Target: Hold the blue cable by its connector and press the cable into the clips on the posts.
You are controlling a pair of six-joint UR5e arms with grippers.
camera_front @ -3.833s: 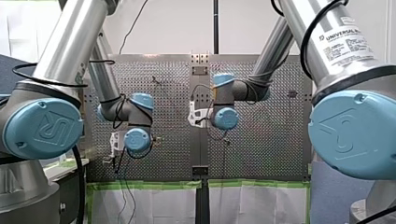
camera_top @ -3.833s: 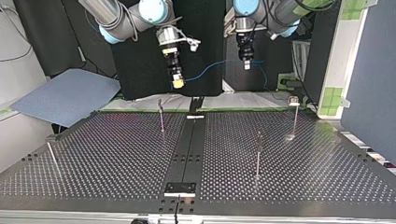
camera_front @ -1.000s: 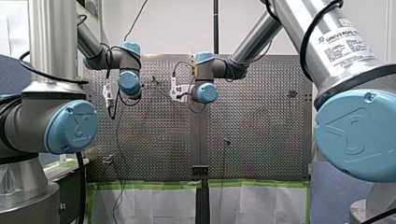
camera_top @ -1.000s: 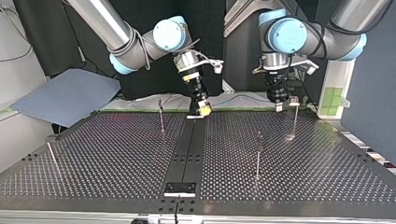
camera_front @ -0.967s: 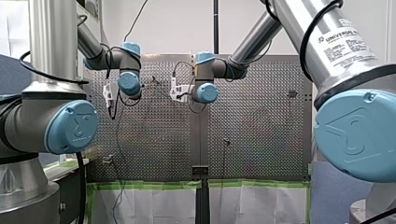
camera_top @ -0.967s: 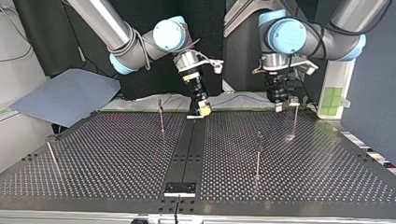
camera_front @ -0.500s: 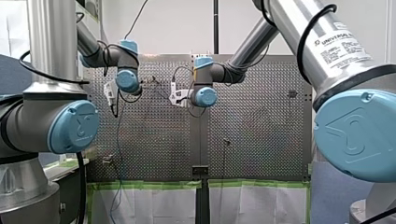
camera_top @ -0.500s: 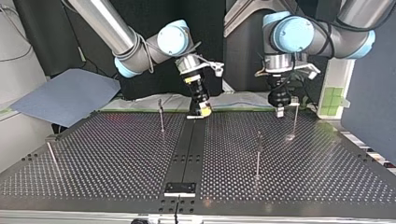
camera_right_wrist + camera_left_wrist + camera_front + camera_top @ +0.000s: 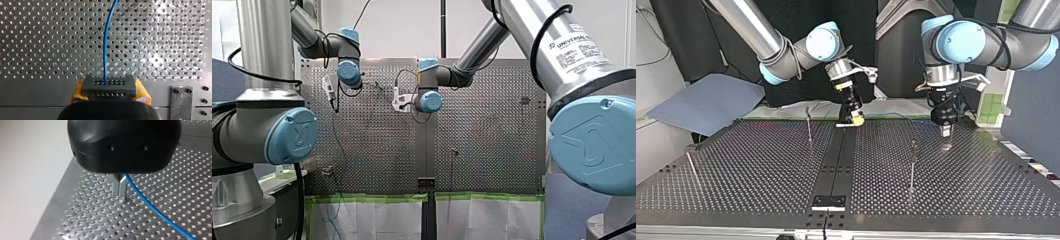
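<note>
In the right wrist view my right gripper [image 9: 109, 83] is shut on a dark grey connector [image 9: 108, 89], with a yellow pad [image 9: 78, 90] on each side. The blue cable [image 9: 105, 45] runs from it out over the perforated table [image 9: 37, 37]. My left gripper [image 9: 119, 193] has its metal fingers shut on the blue cable [image 9: 150, 206], which trails away beside them. In the top view my left gripper [image 9: 946, 132] hangs at the right, over a thin post whose foot [image 9: 947, 147] shows below it. My right gripper [image 9: 856, 120] sits near the table's far middle.
Thin upright posts stand at the top view's left centre [image 9: 809, 127] and right centre [image 9: 912, 165], and a leaning one [image 9: 691, 167] at the far left. A dark strip [image 9: 838, 160] runs down the table's middle. A blue-grey sheet [image 9: 706, 102] lies beyond the far left corner.
In the top view my left gripper has come up and forward over the right-hand post, covering its clip. My right gripper has risen and shifted. Both grips hold.
</note>
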